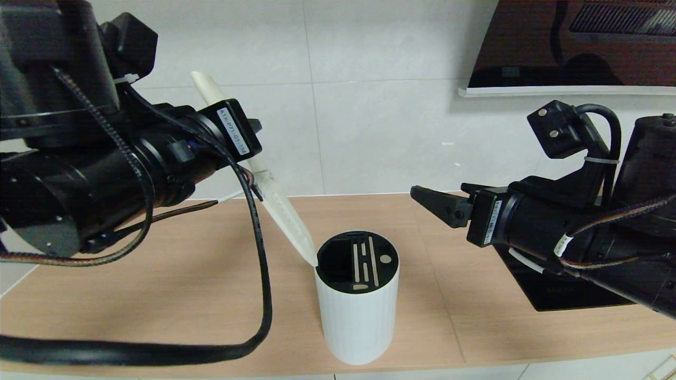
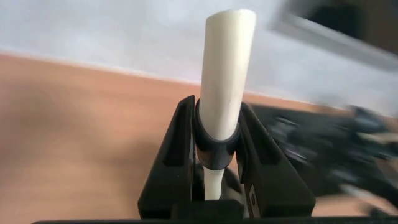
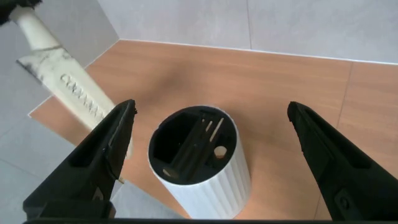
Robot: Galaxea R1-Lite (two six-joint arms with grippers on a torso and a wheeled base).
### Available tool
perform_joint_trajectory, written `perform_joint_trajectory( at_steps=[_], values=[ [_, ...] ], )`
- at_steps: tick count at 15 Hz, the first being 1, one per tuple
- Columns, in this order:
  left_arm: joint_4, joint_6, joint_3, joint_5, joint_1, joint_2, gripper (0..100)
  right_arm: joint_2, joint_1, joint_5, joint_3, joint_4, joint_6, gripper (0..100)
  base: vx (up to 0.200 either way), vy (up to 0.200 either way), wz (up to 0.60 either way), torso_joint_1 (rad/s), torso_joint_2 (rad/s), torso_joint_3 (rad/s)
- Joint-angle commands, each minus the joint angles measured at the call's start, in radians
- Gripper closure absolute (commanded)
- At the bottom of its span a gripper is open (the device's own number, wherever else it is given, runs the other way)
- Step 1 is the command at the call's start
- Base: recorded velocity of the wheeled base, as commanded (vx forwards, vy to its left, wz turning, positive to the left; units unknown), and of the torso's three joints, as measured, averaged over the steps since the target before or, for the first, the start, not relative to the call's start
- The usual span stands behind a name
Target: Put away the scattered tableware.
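Knife tip at holder rim

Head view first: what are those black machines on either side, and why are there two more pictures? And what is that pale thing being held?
The black shapes are a robot's two arms, each ending in a gripper, which is a two-fingered clamp. The large picture comes from a camera on the robot's head, looking down at a wooden counter. The two smaller pictures come from cameras on the wrists, so each looks along its own gripper. The left gripper is shut on the handle of a cream-coloured knife. The knife's tip is down by the rim of a white cylindrical holder with a black slotted top, which stands on the counter. The right gripper is open and empty, and the holder shows between its fingers.
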Motion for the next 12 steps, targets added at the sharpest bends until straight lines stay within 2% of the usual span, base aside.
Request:
perform_joint_trajectory(
  at_steps=[1, 3, 6, 9, 12],
  values=[
    [-0.031, 0.042, -0.011, 0.078, -0.041, 0.038, 100, -0.007, 0.000, -0.001, 0.000, 0.000, 0.000, 0, 0.000, 0.000, 0.00, 0.000, 0.00, 0.000],
    [-0.113, 0.080, 0.017, 0.123, -0.085, 0.041, 100, -0.003, 0.000, -0.001, 0.003, 0.004, 0.000, 0, 0.000, 0.000, 0.00, 0.000, 0.00, 0.000],
    [-0.228, 0.166, 0.066, 0.170, -0.135, 0.066, 100, 0.002, 0.000, -0.002, 0.003, 0.004, 0.000, 0, 0.000, 0.000, 0.00, 0.000, 0.00, 0.000],
    [-0.343, 0.183, 0.092, 0.206, -0.153, 0.141, 100, 0.001, 0.000, -0.002, 0.003, 0.004, 0.000, 0, 0.000, 0.000, 0.00, 0.000, 0.00, 0.000],
    [-0.357, 0.185, 0.100, 0.203, -0.158, 0.157, 100, -0.001, 0.000, -0.004, 0.001, 0.004, 0.000, 0, 0.000, 0.000, 0.00, 0.000, 0.00, 0.000]
  ],
)
